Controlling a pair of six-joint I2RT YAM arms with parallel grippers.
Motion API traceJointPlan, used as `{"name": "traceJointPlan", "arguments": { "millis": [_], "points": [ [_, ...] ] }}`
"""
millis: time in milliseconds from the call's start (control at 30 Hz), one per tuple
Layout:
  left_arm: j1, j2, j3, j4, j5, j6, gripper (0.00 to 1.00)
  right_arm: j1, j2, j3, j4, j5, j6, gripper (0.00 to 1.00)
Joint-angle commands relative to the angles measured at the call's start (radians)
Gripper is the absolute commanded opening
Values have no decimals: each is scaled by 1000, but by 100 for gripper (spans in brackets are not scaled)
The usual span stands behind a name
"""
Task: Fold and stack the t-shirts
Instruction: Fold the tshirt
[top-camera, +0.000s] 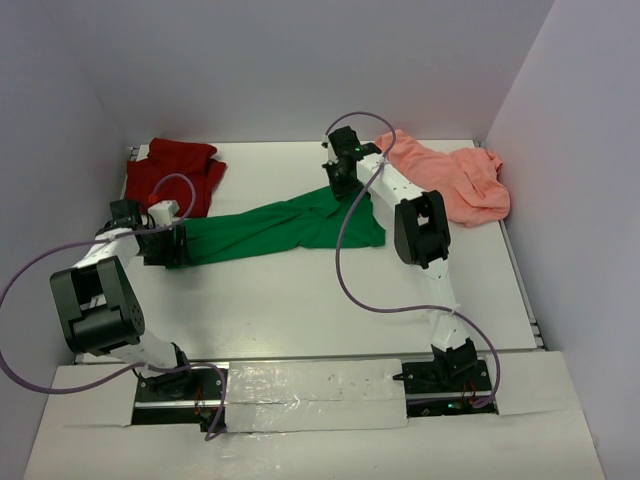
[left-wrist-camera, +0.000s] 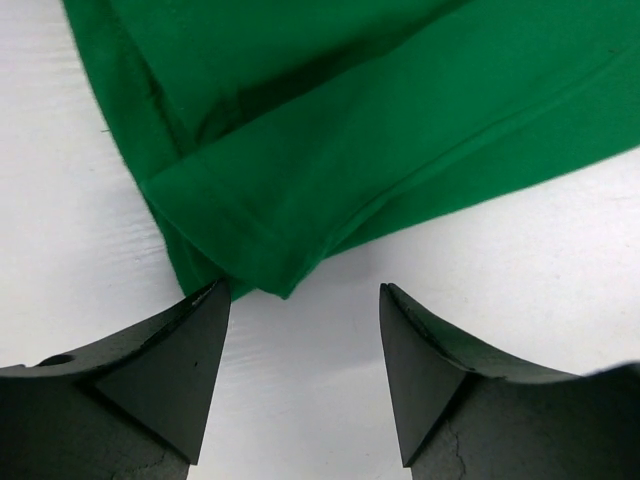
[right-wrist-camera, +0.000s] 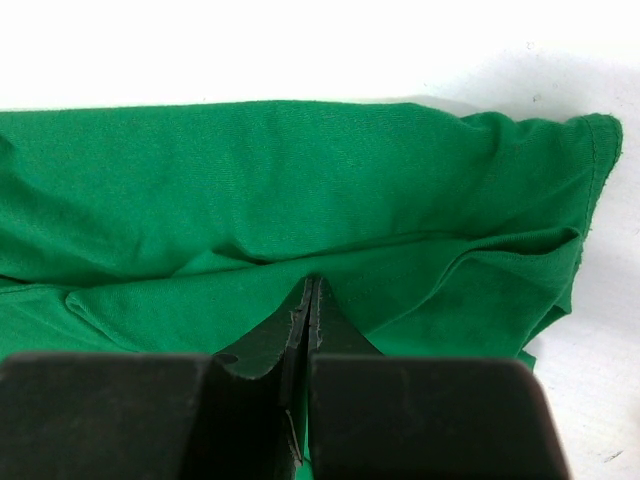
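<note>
I stood by the white worktop (top-camera: 300, 310) and saw the bright green cloth t-shirt (top-camera: 280, 228) lying bunched in a long band across its middle. The shirt's long axis ran from near-left to far-right, from one arm to the other. The left gripper (left-wrist-camera: 304, 296) was at the shirt's near-left end with its jaws spread and nothing between them. A hemmed corner of the green shirt lay just ahead of the gap and brushed the tip of one finger. That arm was plainly the nearer to this loose end, so I judged the coming move to be a short push forward and a close on the corner.

At the far-right end, the right gripper (right-wrist-camera: 310, 300) had its jaws pressed together in a pucker of the green cloth, and it seemed to be pinching a fold.

Only the overhead view showed the other two: the dark red cloth t-shirt (top-camera: 175, 172) crumpled at the back left and the salmon pink cloth t-shirt (top-camera: 450, 180) heaped at the back right, both unfolded. Only the wrist views showed the jaws close up.
</note>
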Motion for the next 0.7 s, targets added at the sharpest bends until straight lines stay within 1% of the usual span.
{"name": "traceJointPlan", "arguments": {
  "millis": [0, 133, 333, 433, 467, 533, 567, 667],
  "points": [
    [-3, -1, -8, 64, -50, -17, 70, 6, -85, 24, 0, -12, -6, 0],
    [-3, -10, -18, 87, -76, -21, 70, 6, -87, 20, 0, -16, -4, 0],
    [-4, -8, -22, 93, -72, -26, 64, 8, -84, 22, -1, -16, -6, 0],
    [-6, -10, -21, 96, -70, -32, 52, 6, -84, 21, -3, -18, -6, 0],
    [-4, -13, -21, 96, -69, -32, 45, 8, -84, 19, -1, -18, -6, 0],
    [-6, -18, -20, 96, -64, -33, 38, 6, -85, 16, -1, -15, -7, 0],
    [-7, -19, -20, 95, -67, -35, 28, 6, -87, 16, -1, -16, -7, 0],
    [-7, -19, -17, 90, -67, -37, 20, 6, -88, 16, -1, -18, -7, 0]
  ]
}}
